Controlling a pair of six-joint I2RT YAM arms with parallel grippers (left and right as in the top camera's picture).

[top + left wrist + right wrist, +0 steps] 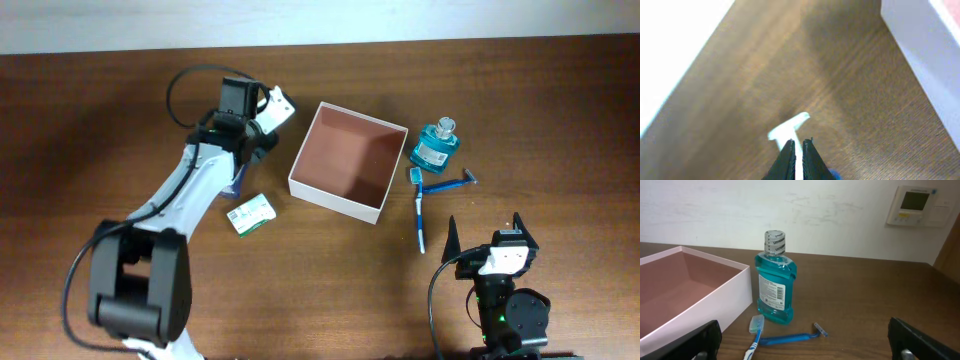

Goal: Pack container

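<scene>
The container (339, 202) is a square white box with a reddish-brown inside, at the table's middle. It also shows in the left wrist view (920, 55) and in the right wrist view (735, 292). My left gripper (268, 112) is left of the container, above the table. It is nearly shut but empty; a small white item (283, 100) on the table shows past the jaws (798, 145) in the left wrist view (790, 129). My right gripper (487, 238) is open and empty near the front edge, with its fingers wide apart (805, 332).
A teal bottle (435, 145) (775, 280) stands right of the container. A blue razor (450, 184) (795, 337) and a toothbrush (419, 212) (755, 330) lie by it. A green-white packet (250, 213) lies left of the container. A bluish item (237, 183) lies partly under my left arm.
</scene>
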